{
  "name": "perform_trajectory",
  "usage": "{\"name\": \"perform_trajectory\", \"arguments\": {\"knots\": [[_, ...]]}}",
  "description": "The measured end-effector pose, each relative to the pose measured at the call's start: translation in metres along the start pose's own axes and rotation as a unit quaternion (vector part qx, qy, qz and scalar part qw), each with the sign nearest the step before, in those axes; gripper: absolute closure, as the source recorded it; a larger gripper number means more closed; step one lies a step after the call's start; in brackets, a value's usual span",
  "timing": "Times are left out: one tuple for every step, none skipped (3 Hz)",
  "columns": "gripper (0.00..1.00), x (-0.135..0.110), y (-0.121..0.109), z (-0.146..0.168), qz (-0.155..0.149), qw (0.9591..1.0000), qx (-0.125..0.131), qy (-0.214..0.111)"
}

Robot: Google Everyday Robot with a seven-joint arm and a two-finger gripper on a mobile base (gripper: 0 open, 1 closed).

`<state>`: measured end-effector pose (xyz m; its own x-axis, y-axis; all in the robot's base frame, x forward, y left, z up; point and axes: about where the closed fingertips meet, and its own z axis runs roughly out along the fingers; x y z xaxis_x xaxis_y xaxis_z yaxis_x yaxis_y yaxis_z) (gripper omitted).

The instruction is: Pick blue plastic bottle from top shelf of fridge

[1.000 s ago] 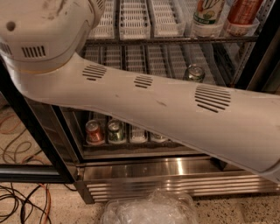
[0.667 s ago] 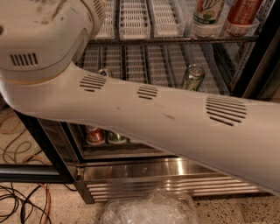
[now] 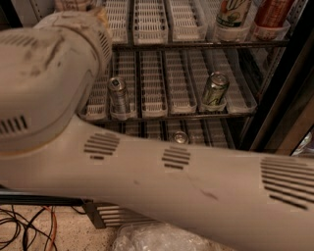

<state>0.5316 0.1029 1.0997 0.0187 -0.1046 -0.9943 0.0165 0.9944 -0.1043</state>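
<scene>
My white arm [image 3: 171,181] fills the lower and left parts of the camera view, and its big joint housing [image 3: 44,83] covers the left of the fridge [image 3: 274,112]. The gripper is mostly hidden at the top left edge. The top shelf [image 3: 196,44] runs along the upper edge with white slotted lane trays [image 3: 149,22]. On it at the right stand a bottle with a green-and-white label [image 3: 233,19] and a red-labelled bottle [image 3: 272,17]. A pale brownish thing [image 3: 73,5] shows at the top left edge, cut off. I cannot tell whether it is the blue plastic bottle.
On the rack below stand a silver can [image 3: 117,95] and a green can [image 3: 215,90]. A can top [image 3: 180,137] shows on the rack under that. The black door frame [image 3: 289,93] slants at the right. Crumpled clear plastic [image 3: 162,238] and cables [image 3: 24,225] lie on the floor.
The arm has swung lower across the view and its joint housing has come closer. The middle rack with its two cans now shows, and the bottom row of cans is hidden.
</scene>
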Motion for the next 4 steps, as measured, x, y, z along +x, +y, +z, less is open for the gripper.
{"name": "perform_trajectory", "arguments": {"knots": [[1.0,0.016,-0.003,-0.009,-0.016,0.9992,-0.035,-0.011],[1.0,0.033,-0.036,0.009,-0.023,0.9975,-0.06,-0.031],[1.0,0.046,-0.064,0.028,-0.015,0.9947,-0.093,-0.04],[1.0,0.059,-0.083,0.031,0.008,0.9921,-0.12,-0.037]]}}
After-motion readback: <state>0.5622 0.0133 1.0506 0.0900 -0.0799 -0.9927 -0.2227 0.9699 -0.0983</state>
